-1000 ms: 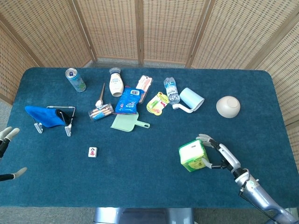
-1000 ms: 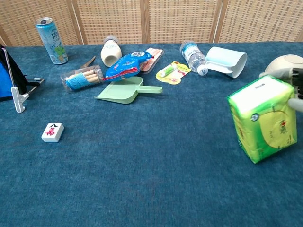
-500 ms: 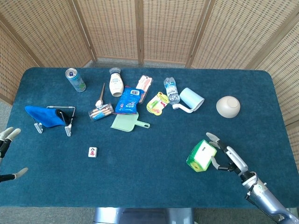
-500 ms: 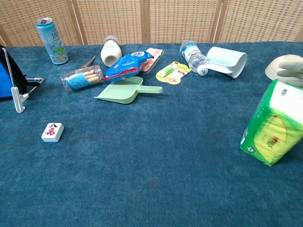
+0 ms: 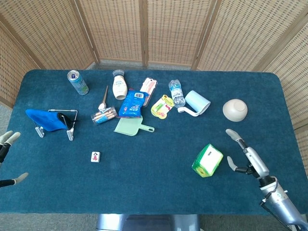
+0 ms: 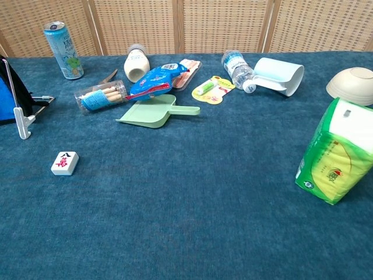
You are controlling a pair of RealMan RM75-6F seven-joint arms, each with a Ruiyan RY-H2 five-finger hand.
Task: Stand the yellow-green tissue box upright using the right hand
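Note:
The yellow-green tissue box (image 5: 207, 160) stands on the blue table at the right front, its white top with the slot facing up; in the chest view the tissue box (image 6: 338, 153) reaches the right edge. My right hand (image 5: 248, 155) is open, a little to the right of the box and apart from it, fingers spread. The chest view does not show that hand. My left hand (image 5: 6, 156) shows only as a few fingertips at the left edge of the head view, apart and holding nothing.
A white bowl (image 5: 235, 109) lies upside down behind the box. Mid-table are a blue mug (image 5: 197, 103), water bottle (image 5: 176, 93), green dustpan (image 5: 130, 126), snack packets (image 5: 131, 103) and a mahjong tile (image 5: 95, 156). A can (image 5: 77, 82) and a blue cloth on a rack (image 5: 50, 121) stand left.
The right hand let go of the tissue box and drew back to the right; the box, tilted in the hand a second ago, now stands on the table by itself.

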